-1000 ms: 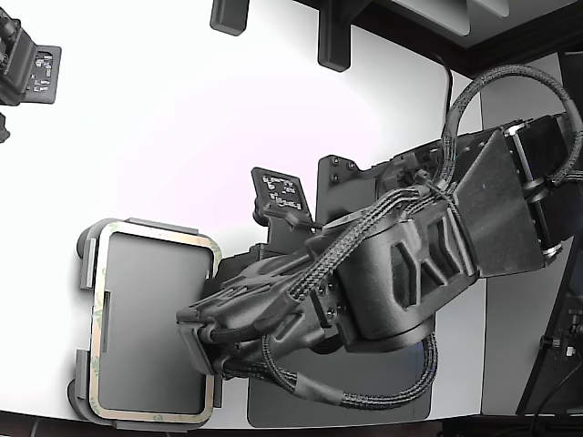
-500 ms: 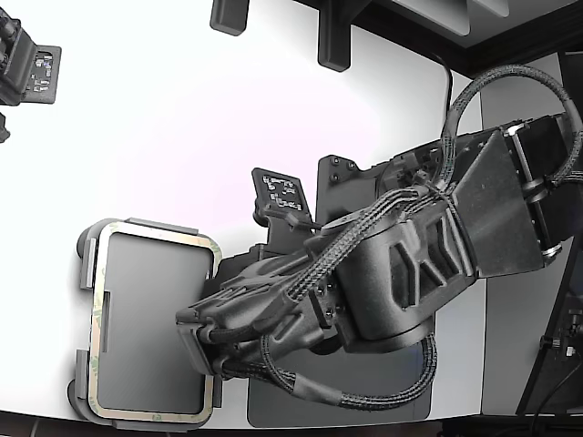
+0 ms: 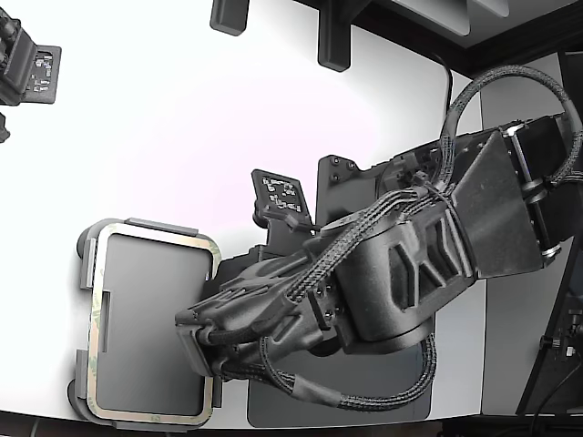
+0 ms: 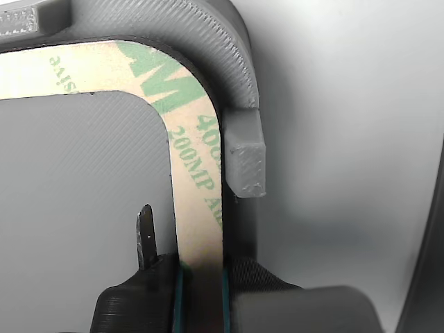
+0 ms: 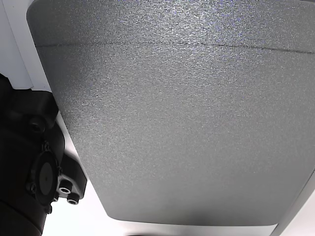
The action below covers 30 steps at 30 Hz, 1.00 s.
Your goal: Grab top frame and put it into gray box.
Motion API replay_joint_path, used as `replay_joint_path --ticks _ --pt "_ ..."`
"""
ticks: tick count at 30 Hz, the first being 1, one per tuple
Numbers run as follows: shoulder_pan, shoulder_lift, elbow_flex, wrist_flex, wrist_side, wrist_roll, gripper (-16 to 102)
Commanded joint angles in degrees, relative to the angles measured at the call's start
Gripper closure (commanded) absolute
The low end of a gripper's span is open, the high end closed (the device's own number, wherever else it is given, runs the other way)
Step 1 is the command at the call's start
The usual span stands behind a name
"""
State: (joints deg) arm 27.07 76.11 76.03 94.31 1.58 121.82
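Nothing is shifting since a second ago except the arm, sinking a touch. Top frame (image 3: 155,238) (image 4: 196,201) is lying inside the gray box (image 3: 84,264) (image 4: 236,62), flush within its rim. Gripper (image 3: 202,350) (image 4: 201,291) is pinching the frame's strip at the box's wall nearest the dark slab (image 3: 273,408).

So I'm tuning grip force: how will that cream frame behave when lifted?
The top frame looks thin and open in the middle, so probably light and bendy. Printed liner hints at adhesive backing, perhaps clingy. The end effector pinches one side; the rest may sag.
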Motion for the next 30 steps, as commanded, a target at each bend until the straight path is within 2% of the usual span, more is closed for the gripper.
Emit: replay_joint_path --ticks 1,2,4,5,6,13,17,21,25,28,30 --pt "-0.4 0.9 -1.8 0.4 -0.4 -0.2 81" --pt "-0.4 0.9 -1.8 0.4 -0.5 -0.2 75" --pt "-0.4 0.9 -2.2 0.4 -0.4 -0.3 35" --pt "-0.4 0.9 -2.5 0.4 -0.1 -0.3 7" --pt "-0.4 1.0 -2.6 0.4 -0.1 -0.4 -12" --pt "-0.4 1.1 -5.8 0.4 1.8 -0.9 -14" --pt "-0.2 1.3 -11.2 0.2 5.7 -2.2 -14" --pt "-0.2 3.7 -13.7 -1.5 11.4 -6.9 -14" --pt "-0.4 7.5 -12.9 -5.1 20.0 -25.0 -13" --pt "-1.1 13.7 -6.2 -11.7 26.7 -41.8 -14" --pt "-2.9 20.0 0.9 -16.9 27.8 -54.5 -14"
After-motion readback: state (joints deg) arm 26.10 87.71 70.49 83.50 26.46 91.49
